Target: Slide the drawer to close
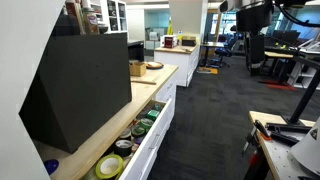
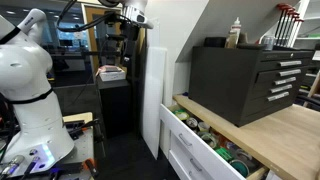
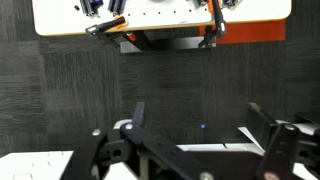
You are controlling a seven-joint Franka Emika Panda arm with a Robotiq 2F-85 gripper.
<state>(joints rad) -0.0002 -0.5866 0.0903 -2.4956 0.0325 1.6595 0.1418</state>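
The white drawer point(image 1: 158, 132) under the wooden counter stands pulled out, and several tape rolls and small items lie in it. It also shows in an exterior view point(image 2: 196, 152). My gripper point(image 3: 200, 115) is open and empty, and its two black fingers hang over dark carpet in the wrist view. In both exterior views the gripper point(image 1: 254, 52) point(image 2: 122, 38) is high up and well away from the drawer, across the aisle. The drawer's handle shows on its white front.
A black cabinet point(image 1: 80, 85) stands on the wooden counter point(image 1: 95, 145) above the drawer. A workbench with orange clamps point(image 3: 160, 20) is at the top of the wrist view. A white robot base point(image 2: 28, 151) stands beside the aisle. Dark carpet point(image 1: 205, 120) lies between them.
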